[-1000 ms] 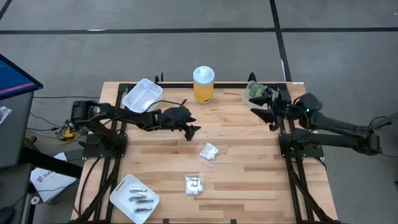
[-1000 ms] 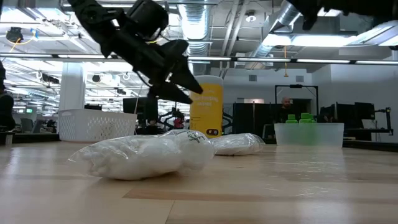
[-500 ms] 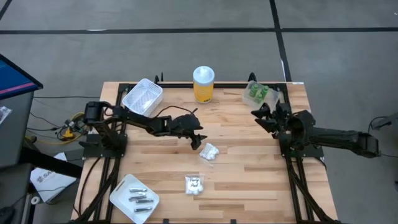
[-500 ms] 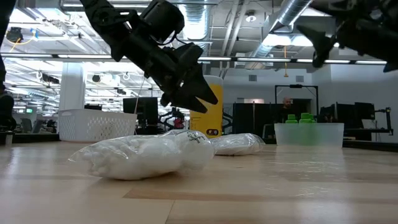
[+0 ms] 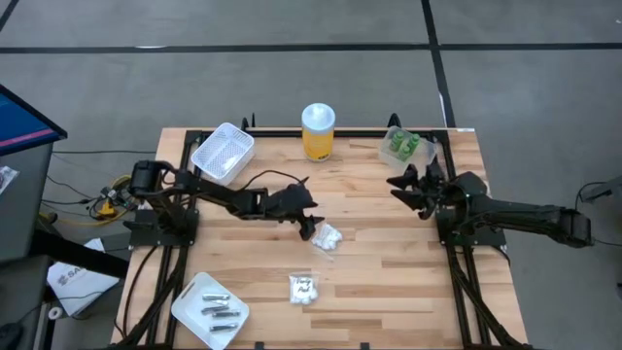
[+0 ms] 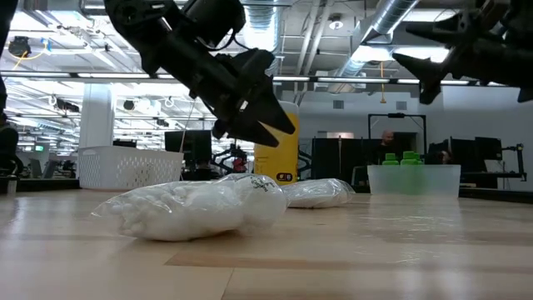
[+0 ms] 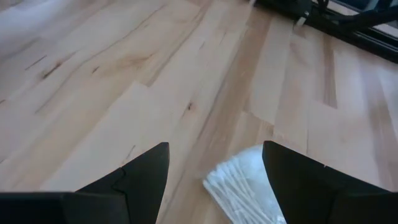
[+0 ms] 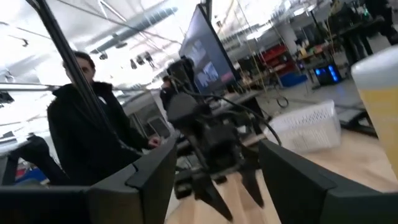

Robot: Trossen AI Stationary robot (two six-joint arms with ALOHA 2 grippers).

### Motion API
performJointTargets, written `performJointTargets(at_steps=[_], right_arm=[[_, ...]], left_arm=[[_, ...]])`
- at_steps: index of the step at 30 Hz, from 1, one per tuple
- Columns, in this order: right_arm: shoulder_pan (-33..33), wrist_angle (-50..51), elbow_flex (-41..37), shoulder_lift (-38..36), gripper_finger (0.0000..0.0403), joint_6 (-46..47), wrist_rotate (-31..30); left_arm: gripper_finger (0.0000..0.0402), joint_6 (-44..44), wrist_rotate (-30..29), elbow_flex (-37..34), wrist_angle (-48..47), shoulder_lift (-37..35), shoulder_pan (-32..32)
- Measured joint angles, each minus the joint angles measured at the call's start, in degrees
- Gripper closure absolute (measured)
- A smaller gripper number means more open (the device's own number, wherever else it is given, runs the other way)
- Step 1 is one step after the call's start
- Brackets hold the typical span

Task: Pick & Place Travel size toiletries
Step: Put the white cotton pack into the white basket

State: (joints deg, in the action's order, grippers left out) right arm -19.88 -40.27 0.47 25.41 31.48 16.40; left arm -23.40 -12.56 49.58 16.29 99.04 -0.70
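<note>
**Left gripper poised over a white packet, fingers spread**

The left gripper (image 5: 309,224) hangs just above the desk (image 5: 389,262) near its middle, its two fingers apart and holding nothing. In the left wrist view a white packet (image 7: 239,183) lies on the wood between and just beyond the two fingertips, not touching them. From above, that packet (image 5: 328,238) sits right beside the gripper, on its side away from the arm's base.

A second white packet (image 5: 304,289) lies a little farther off, toward the desk's near edge. Only two packets can be counted on the open wood. Beyond it, at the desk's near left corner, a white tray (image 5: 209,309) carries slim silvery tubes (image 5: 219,306); about four show, though they are too small to count surely.

Behind the left arm stands an empty-looking white basket tray (image 5: 223,151), and next to it the tall yellow jar (image 5: 318,131).

The right gripper (image 5: 406,185) hovers well apart, near the far right corner, its fingers spread and empty. Just behind it sits a clear tub (image 5: 406,146) holding green round pieces (image 6: 401,157); their number cannot be told.
</note>
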Motion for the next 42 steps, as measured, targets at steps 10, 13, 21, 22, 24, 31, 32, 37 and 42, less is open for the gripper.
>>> performJointTargets(at_steps=[10,13,21,22,24,31,32,37,42], right_arm=[[0.0,8.4,0.0,0.0,0.0182,-0.5,0.1],[0.0,9.2,0.0,0.0,0.0182,-0.5,0.1],[0.8,8.8,0.0,0.0,0.0183,-0.8,1.0],[1.2,7.8,0.0,0.0,0.0185,-1.9,2.1],[1.9,3.4,0.0,0.1,0.0195,-1.5,3.0],[0.7,-32.0,0.8,-2.4,0.0257,3.5,10.1],[-0.3,-32.0,1.0,-3.4,0.0268,4.3,10.5],[-5.5,-17.1,0.9,-9.7,0.0328,7.4,15.5],[-9.1,-10.8,0.9,-15.5,0.0379,7.3,16.8]], left_arm=[[0.0147,-2.7,-5.9,0.0,0.1,0.0,-2.5],[0.0147,-3.5,-6.9,0.0,0.1,0.0,-2.5],[0.0147,-4.1,-7.3,0.0,0.1,0.0,-2.8],[0.0147,-4.1,-7.4,0.0,0.1,0.0,-2.8],[0.0147,-4.1,-7.5,0.0,0.2,0.0,-2.8],[0.0147,-5.6,-7.5,0.0,0.7,0.1,-2.8],[0.0147,-5.6,-7.4,0.0,1.2,0.3,-2.7],[0.0147,-5.6,-7.0,-0.1,3.5,2.0,-2.6],[0.0147,-8.8,-5.5,-0.1,5.4,4.4,-2.8]])
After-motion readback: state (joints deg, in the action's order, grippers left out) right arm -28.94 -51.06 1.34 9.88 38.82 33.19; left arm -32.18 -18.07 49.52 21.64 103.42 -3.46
